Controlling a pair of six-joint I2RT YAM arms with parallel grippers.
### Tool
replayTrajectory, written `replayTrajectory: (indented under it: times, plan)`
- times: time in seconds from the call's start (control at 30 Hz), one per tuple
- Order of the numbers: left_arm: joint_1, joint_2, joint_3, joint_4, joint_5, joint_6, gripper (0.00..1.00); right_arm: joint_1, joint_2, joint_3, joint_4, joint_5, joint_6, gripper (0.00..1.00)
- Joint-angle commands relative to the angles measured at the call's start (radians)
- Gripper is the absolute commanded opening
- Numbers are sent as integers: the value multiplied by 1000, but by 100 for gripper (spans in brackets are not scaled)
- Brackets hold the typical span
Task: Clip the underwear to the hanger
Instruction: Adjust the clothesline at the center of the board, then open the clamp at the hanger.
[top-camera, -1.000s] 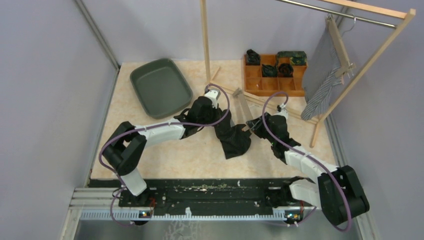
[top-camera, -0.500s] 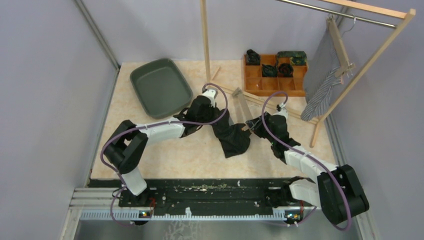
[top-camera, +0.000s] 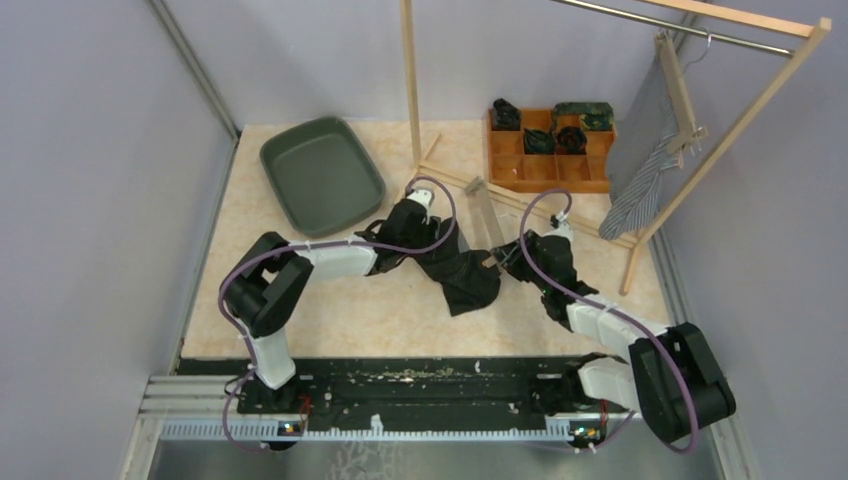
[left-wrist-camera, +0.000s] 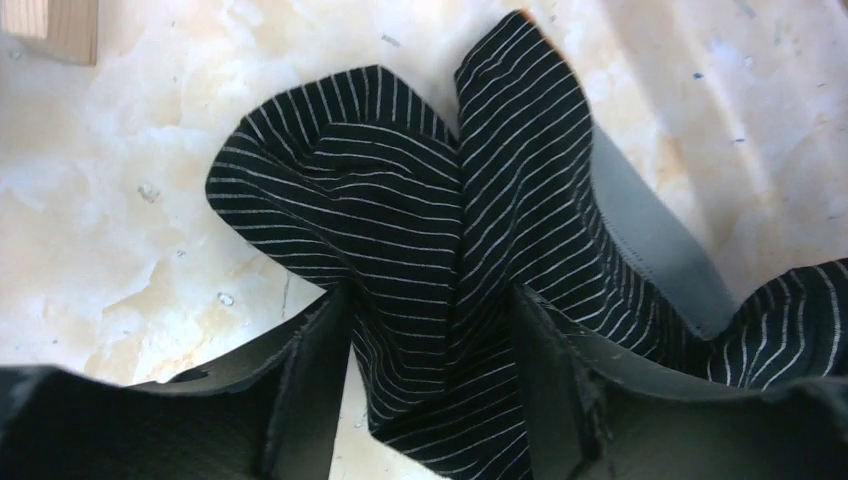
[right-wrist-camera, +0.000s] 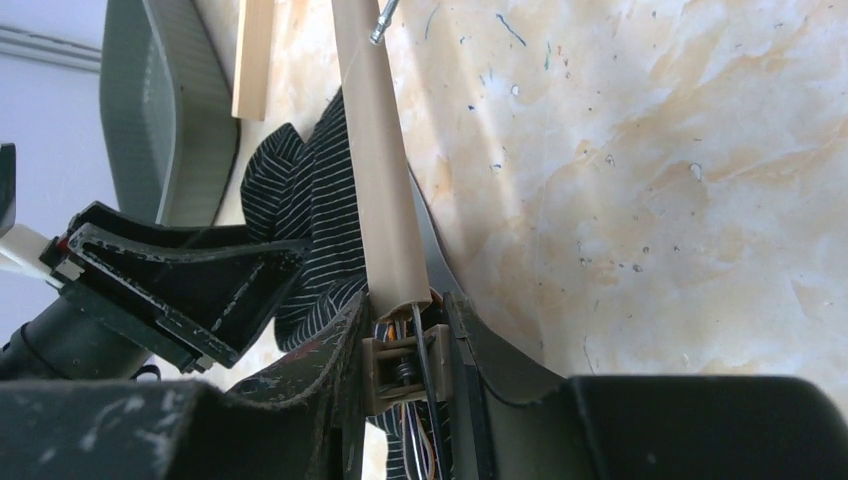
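Over the marbled table (top-camera: 330, 310), I work two arms on one pair of black pinstriped underwear (top-camera: 462, 272), which lies rumpled mid-table between them, well clear of the green tray (top-camera: 322, 175) at the back left. The left gripper (left-wrist-camera: 430, 295) stands with its jaws apart, one finger on each side of a raised fold of the striped cloth. Nothing is pinched, and I read this as a hand placed to take the fabric or steady it. The right gripper (right-wrist-camera: 405, 305) is closed on the near end of the hanger (right-wrist-camera: 378, 170), its fingers squeezing the clip (right-wrist-camera: 400, 365) there. I take it the clip is being held so its mouth can accept the cloth. The pale bar runs away from that wrist across the top of the underwear, so garment and clip sit together, the cloth touching the bar along its left side. Whether any fabric is inside the clip I cannot tell, since the fingers hide it. By my judgement the clipping is not yet done, and the next move calls for opening the right gripper to let that clip close.
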Motion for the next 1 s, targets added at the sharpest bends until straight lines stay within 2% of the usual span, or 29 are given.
replayTrajectory:
  times: [0.0,0.33,0.53,0.6,0.83,0.97]
  plan:
    - [8,2,29,-36,-36,-19,66,-6,38,0,22,5,-16,4]
    - [8,-3,113,-53,-58,11,71,-5,94,-24,52,-36,-20,6]
    - [11,18,188,-53,-54,40,71,-5,21,-48,-9,-41,-32,7]
    - [14,28,207,-47,-45,47,73,-5,-10,-62,-26,-29,-37,11]
    - [31,107,257,-23,24,50,73,-5,-4,-47,-45,-25,-58,41]
    - [34,133,265,-12,33,58,73,-5,1,-41,-35,-32,-65,66]
